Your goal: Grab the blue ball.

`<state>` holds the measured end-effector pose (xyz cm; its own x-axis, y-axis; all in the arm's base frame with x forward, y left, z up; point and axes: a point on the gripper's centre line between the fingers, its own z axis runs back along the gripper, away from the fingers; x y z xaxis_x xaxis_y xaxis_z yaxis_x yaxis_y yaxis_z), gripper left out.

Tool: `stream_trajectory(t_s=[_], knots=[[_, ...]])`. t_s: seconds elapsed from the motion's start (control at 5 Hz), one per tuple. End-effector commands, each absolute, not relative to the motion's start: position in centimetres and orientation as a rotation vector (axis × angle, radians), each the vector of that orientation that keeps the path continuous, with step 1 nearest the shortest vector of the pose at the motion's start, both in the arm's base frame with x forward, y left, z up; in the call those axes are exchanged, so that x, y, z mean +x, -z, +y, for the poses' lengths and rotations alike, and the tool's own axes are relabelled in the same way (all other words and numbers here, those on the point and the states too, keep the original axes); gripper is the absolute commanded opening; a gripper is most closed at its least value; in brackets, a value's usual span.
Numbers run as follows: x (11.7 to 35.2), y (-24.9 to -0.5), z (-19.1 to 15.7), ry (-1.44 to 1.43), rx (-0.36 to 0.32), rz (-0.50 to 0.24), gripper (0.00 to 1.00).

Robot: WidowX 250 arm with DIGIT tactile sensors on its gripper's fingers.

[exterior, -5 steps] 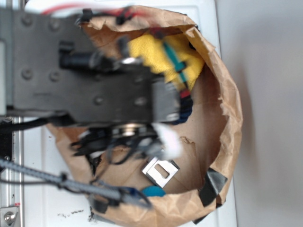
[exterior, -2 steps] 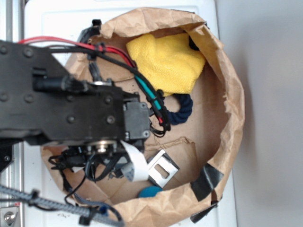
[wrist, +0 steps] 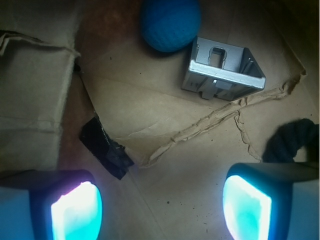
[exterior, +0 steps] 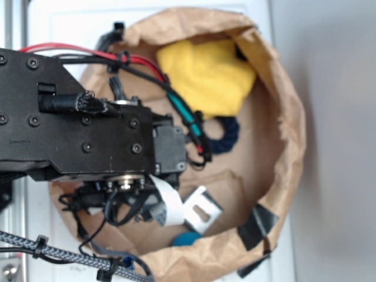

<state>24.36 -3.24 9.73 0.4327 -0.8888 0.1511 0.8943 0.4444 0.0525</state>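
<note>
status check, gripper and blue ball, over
Gripper open, empty, above bag floor. Blue ball ahead, untouched, beside metal bracket. Nothing between fingers and ball.

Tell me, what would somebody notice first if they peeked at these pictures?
Probably the big black robot arm hanging over a crumpled brown paper bag, with a bright yellow cloth at the bag's far side. In the wrist view, the blue ball sits against a shiny metal bracket, ahead of the open gripper with its glowing pads.
</note>
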Motion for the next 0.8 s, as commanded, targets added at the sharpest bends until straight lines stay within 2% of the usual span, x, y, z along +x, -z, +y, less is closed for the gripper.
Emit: stream_trajectory(t_s=[0.0, 0.4, 0.6], knots=[[27.3, -9.4, -3.4, 1.341, -0.152, -0.290, 1.00], [34.4, -8.0, -1.6, 1.423, -0.214, -0.318, 1.00], [34.3, -7.7, -3.2, 1.535, -0.213, -0.311, 1.00]])
